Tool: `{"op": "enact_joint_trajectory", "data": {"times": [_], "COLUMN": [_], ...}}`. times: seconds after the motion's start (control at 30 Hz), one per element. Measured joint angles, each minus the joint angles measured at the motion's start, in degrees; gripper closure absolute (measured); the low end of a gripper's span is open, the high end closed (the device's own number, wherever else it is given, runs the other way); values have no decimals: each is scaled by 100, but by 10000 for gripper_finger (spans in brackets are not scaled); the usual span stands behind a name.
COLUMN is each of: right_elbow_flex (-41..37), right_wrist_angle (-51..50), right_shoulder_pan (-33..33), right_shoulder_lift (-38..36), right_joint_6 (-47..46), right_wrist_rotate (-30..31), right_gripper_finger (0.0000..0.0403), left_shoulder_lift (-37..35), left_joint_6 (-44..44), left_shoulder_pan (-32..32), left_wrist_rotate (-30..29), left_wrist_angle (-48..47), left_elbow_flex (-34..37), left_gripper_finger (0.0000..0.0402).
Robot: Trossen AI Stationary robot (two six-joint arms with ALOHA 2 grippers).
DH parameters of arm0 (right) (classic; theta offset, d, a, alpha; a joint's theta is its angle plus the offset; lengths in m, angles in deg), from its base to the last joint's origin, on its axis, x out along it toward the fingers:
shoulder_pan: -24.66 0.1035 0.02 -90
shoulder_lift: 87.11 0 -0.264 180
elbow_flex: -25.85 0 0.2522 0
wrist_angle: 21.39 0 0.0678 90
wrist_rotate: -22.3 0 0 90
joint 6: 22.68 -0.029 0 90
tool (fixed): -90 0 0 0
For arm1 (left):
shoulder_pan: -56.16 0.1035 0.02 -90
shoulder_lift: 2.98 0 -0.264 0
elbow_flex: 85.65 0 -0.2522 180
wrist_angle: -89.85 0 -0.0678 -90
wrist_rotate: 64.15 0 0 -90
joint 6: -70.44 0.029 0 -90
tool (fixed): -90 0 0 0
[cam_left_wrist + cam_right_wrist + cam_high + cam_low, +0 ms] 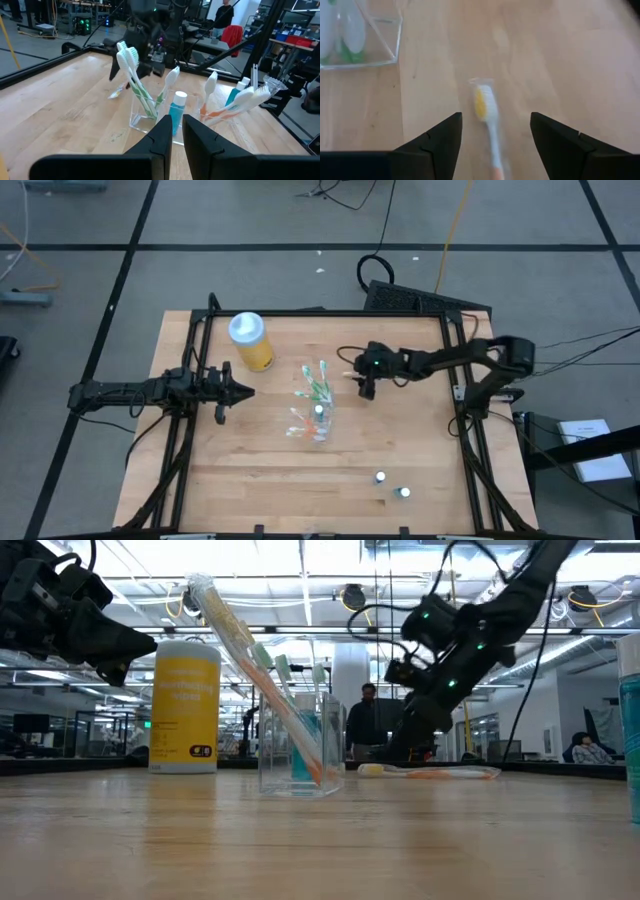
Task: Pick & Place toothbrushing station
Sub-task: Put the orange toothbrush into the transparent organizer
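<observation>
A clear plastic cup [318, 425] stands on the wooden table near its middle. It holds several green, orange and white toothbrushes [135, 75] and a teal white-capped tube [177, 107]. One toothbrush [487, 112], white with a yellow-marked head, lies flat on the table to the right of and beyond the cup. My right gripper [496, 120] is open just above it, slanting down, one finger on either side of its handle, touching nothing. My left gripper [172, 135] waits at the table's left, shut, pointing level toward the cup.
A yellow bottle with a pale blue lid [250, 340] stands at the far left. Two small capped tubes [381, 477] [404, 492] stand near the front right. A black frame [205, 320] rims the table. A person [368, 720] stands in the room behind.
</observation>
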Motion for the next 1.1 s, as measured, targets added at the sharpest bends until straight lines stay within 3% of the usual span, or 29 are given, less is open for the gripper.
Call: {"op": "enact_joint_trajectory", "data": {"times": [0.13, 0.4, 0.8, 1.1], "right_elbow_flex": [291, 585, 589, 587], "right_wrist_angle": [-1, 65, -4, -141], "right_shoulder_pan": [-1, -64, -152, -156], "right_shoulder_lift": [500, 1060, 1098, 1098], "right_joint_6": [12, 81, 140, -77], "right_wrist_rotate": [-407, -199, 635, 680], "right_gripper_finger": [180, 194, 250, 284], "left_shoulder_lift": [0, 0, 0, 0], "left_joint_6": [-1, -1, 0, 1], "left_shoulder_pan": [1, 1, 1, 0], "left_wrist_rotate": [0, 0, 0, -2], "left_wrist_angle": [-1, -1, -1, -1], "left_elbow_flex": [-2, -2, -2, 0], "left_gripper_finger": [353, 353, 353, 353]}}
